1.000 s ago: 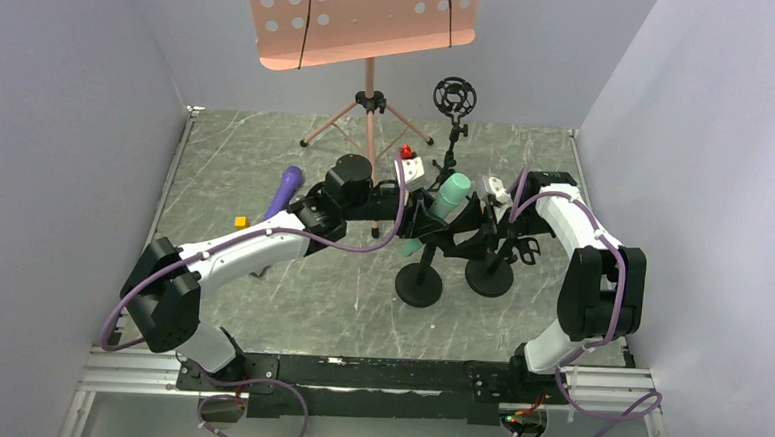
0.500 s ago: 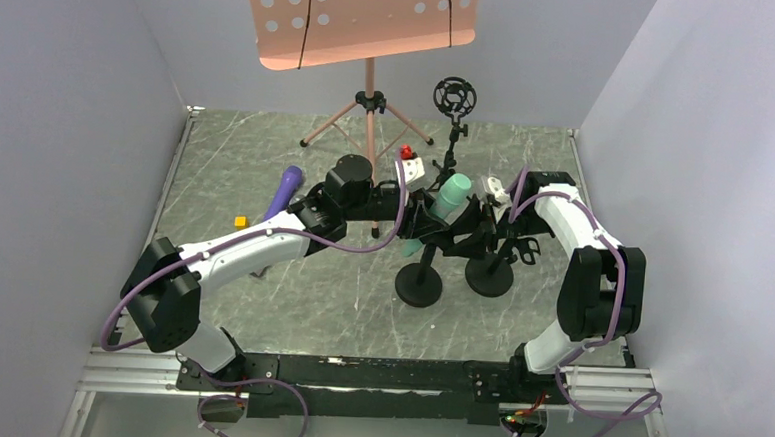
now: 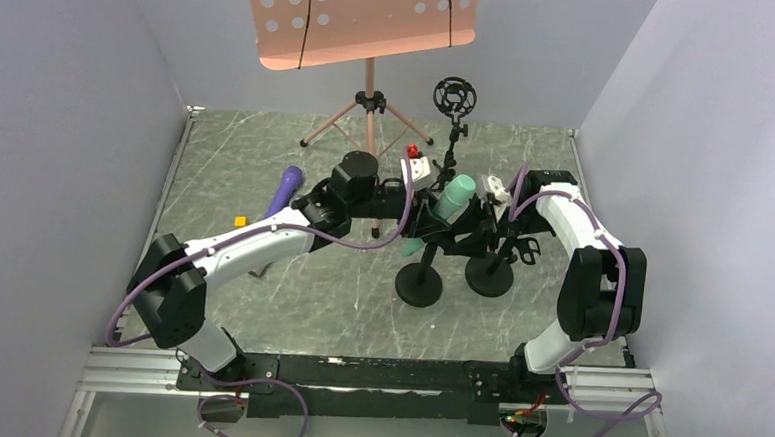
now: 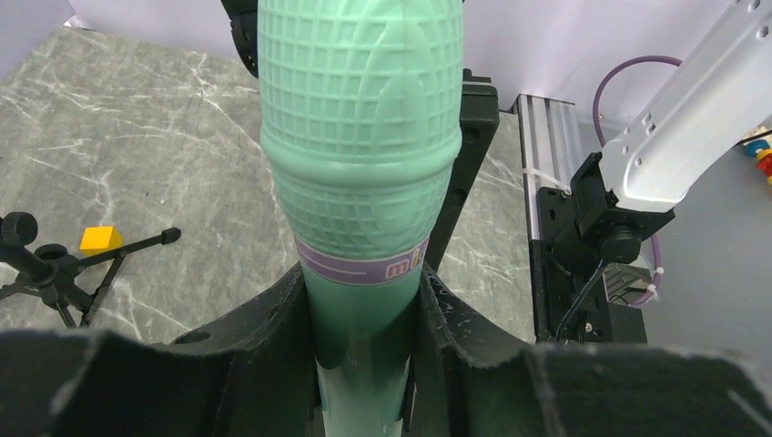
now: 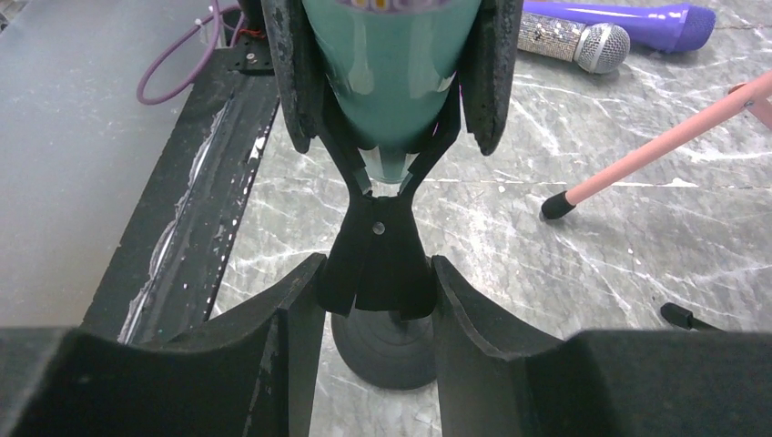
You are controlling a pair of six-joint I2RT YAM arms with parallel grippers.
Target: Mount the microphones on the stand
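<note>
The left gripper [image 4: 362, 278] pinches the green microphone [image 3: 452, 200] mid-body. It slants, head up and away, tail down in the stand clip [image 5: 364, 246]. The right gripper [image 5: 375, 269] flanks that clip; whether it squeezes, I can't tell.

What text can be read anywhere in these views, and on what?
"mi": on the purple band around the mint green microphone, left wrist view; the rest curves out of sight.
Coloured lettering at the top edge of the right wrist view, on the same microphone: cut off, unreadable.
No lettering visible on the silver microphone or the purple microphone.
</note>
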